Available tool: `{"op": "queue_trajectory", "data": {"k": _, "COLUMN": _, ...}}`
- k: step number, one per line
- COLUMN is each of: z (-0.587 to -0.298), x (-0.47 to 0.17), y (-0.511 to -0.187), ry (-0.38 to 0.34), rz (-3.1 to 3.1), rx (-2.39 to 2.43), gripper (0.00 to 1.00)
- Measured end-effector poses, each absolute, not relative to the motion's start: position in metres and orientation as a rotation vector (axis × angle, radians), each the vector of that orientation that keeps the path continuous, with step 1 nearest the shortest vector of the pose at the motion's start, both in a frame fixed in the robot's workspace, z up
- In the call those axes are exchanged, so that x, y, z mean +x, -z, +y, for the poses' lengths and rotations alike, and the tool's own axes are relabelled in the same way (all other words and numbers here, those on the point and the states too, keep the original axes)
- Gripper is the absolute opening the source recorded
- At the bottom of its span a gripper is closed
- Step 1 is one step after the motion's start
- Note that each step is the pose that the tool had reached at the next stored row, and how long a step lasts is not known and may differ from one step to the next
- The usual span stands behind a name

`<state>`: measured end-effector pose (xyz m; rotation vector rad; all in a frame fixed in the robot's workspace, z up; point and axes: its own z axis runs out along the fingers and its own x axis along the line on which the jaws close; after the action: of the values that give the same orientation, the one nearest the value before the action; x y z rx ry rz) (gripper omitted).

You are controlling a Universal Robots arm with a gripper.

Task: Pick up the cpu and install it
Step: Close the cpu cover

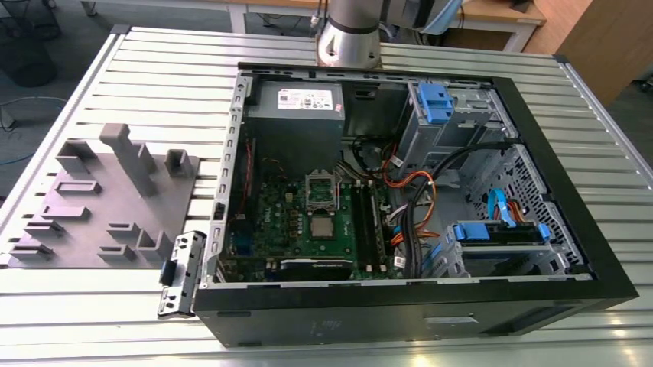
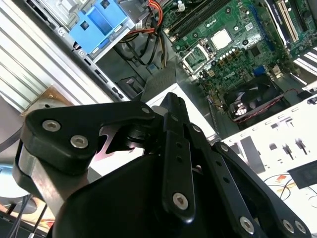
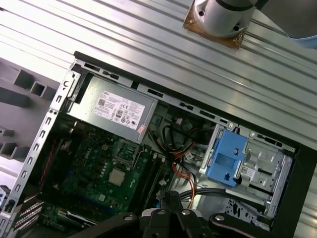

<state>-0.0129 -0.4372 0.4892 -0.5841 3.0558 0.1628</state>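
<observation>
One cpu to fetch. Exterior view, left to right: grey moulded fixture tray (image 1: 97, 199) on the ribbed metal counter (image 1: 153, 69); open black case (image 1: 408, 313); green motherboard (image 1: 275, 222), with the cpu (image 1: 323, 226) lying flat just beside the socket frame (image 1: 320, 187); blue drive caddy (image 1: 433, 99). My fingers (image 3: 171, 198) look pressed together on nothing, high over the case and well apart from the cpu. Judgement: light, stiff, smooth metal top (slippery), underside likely fragile. Pinch the opposite thin edges and keep it level.
</observation>
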Motion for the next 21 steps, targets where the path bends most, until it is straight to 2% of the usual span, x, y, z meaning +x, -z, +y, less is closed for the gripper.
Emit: {"op": "queue_trajectory", "data": {"k": 21, "z": -0.438, "x": -0.018, "y": -0.459, "ry": -0.159, "rz": 3.056, "rx": -0.584, "gripper": 0.11}}
